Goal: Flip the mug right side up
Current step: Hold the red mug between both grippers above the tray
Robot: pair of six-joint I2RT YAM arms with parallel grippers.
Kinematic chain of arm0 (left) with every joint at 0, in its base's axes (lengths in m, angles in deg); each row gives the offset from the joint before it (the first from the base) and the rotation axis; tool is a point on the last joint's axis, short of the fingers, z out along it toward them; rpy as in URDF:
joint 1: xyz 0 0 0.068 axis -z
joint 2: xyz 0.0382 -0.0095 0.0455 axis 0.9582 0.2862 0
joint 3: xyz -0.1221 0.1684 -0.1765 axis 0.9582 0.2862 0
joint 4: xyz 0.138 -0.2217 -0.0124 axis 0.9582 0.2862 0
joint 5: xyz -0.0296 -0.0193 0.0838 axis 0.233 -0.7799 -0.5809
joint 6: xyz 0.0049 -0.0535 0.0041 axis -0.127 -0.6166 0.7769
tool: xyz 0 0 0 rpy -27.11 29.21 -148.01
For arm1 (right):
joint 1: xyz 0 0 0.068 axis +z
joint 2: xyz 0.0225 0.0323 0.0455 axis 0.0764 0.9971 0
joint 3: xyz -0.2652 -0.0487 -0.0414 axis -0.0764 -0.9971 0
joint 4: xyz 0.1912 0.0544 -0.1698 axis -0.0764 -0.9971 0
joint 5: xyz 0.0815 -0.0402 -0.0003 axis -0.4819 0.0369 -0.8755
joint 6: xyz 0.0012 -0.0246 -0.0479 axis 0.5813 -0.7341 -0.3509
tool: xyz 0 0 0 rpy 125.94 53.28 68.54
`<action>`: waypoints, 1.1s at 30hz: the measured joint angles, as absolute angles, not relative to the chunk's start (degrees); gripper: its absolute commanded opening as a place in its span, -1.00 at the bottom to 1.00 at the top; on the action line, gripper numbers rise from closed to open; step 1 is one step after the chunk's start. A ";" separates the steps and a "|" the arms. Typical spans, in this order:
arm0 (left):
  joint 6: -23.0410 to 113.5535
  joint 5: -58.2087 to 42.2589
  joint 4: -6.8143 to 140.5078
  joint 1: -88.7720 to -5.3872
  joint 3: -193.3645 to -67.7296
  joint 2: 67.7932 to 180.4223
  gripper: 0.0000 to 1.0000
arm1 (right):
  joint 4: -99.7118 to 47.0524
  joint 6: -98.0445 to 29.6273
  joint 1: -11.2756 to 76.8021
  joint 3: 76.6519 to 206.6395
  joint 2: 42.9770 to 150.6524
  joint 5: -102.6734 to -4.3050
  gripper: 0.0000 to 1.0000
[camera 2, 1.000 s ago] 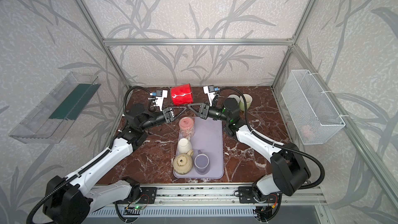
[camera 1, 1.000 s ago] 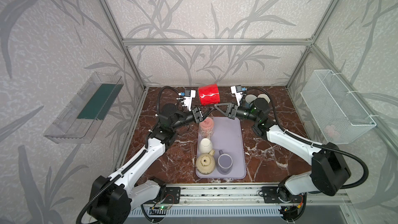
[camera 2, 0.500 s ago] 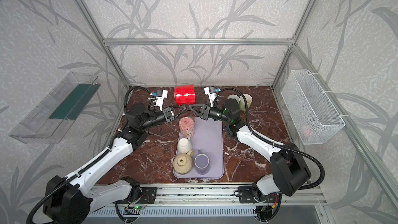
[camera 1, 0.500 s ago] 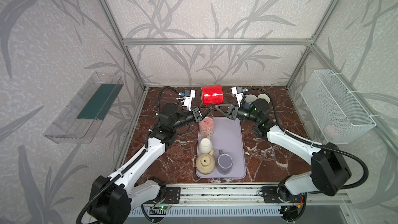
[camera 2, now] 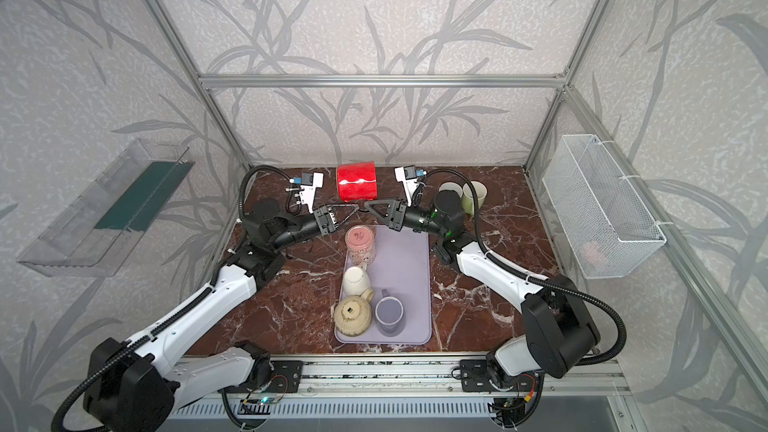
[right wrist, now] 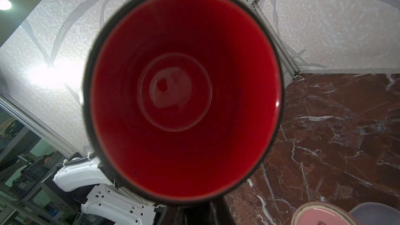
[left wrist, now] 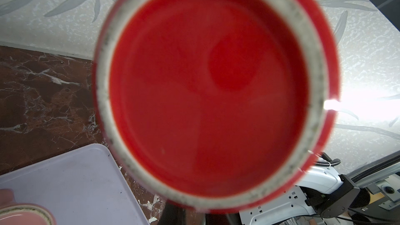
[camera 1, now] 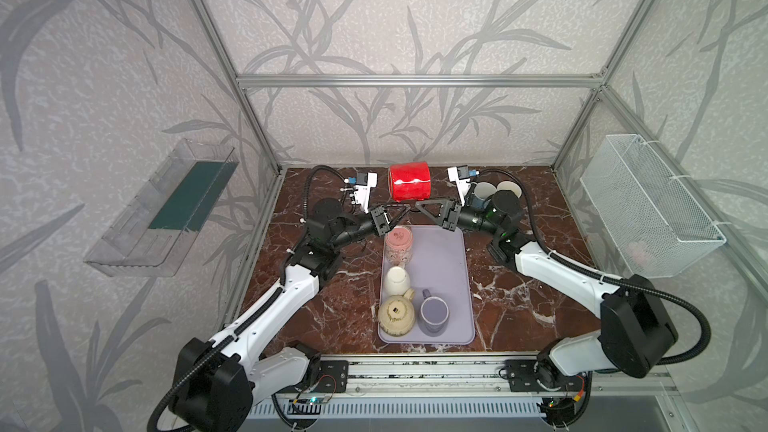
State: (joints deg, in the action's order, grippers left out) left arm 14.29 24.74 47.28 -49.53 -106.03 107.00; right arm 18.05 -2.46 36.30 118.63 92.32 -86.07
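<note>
Even, soft brightness in both top views, white sheen streak on the red mug (camera 1: 409, 179), wide-angle stretch toward the corners, mug soft and out of focus close to both wrist lenses, blown-out glare on the wall (left wrist: 365, 104), a ceiling lamp (right wrist: 4, 4) glowing in the right wrist view.

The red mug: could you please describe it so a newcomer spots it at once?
Look to the back of the marble table, beyond the lilac tray. There the red mug lies on its side in the air, above the meeting jaws; no other cup is red or lifted.
</note>
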 measured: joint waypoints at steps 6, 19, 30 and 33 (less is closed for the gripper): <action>16.06 24.19 48.43 -49.53 -106.05 107.00 -0.53 | 18.62 -0.95 36.30 118.59 92.34 -86.59 -1.00; 15.19 23.62 47.95 -49.53 -106.05 106.89 -1.00 | 22.86 1.43 35.93 118.52 95.05 -89.06 -1.00; 14.82 23.52 47.95 -49.53 -106.05 106.96 -1.00 | 24.54 3.12 35.93 118.48 95.71 -89.15 -0.47; 14.75 23.43 47.93 -49.53 -106.05 107.00 -1.00 | 26.12 4.30 35.93 118.48 96.26 -89.13 -0.41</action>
State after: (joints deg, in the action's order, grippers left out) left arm 14.75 23.43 47.93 -49.53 -106.05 107.00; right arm 26.12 4.30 35.93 118.48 96.26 -89.13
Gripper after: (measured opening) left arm 0.107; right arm 0.279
